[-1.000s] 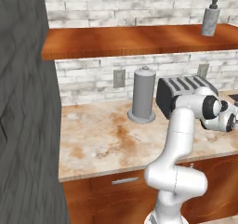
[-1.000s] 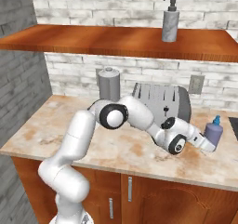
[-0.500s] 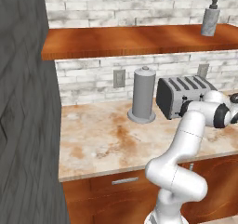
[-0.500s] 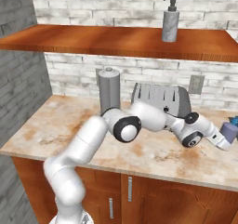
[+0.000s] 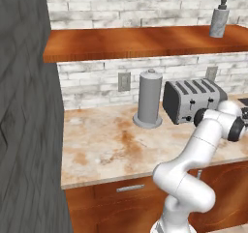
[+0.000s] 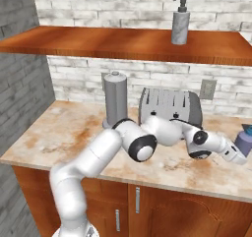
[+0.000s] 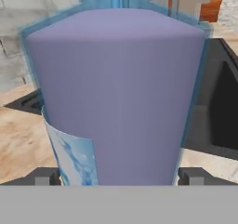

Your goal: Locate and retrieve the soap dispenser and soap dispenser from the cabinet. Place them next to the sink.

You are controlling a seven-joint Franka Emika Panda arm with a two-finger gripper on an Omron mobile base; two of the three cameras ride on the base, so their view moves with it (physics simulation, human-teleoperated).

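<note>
soap dispensers: 2 | grey one (image 6: 180, 23) on cabinet (image 6: 98, 43) | blue-purple one (image 7: 116, 97) between fingertips (image 7: 45, 175), grip seemingly closed

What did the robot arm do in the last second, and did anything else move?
The arm stretched further right along the counter, carrying the blue-purple soap bottle toward the sink side; the gripper keeps the bottle between its fingers. The grey soap bottle on the shelf, the toaster and the grey cylinder stayed put.
</note>
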